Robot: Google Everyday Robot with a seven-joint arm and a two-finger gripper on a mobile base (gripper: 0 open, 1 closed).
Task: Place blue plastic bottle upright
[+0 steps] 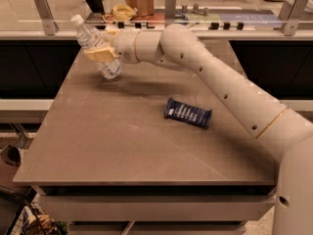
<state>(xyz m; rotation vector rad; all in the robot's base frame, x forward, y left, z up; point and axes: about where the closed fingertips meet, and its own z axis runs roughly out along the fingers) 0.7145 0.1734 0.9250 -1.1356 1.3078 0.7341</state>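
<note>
Above the worktop's [122,141] far-left corner the claw [101,54] grips the bottle [89,35], cap tilted upward — next, I'd judge, straighten it and lower its base flat.

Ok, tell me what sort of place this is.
Likely an office or lab test area: plain grey table, glass railing behind. The gripper holds the blue plastic bottle above its far left.
</note>
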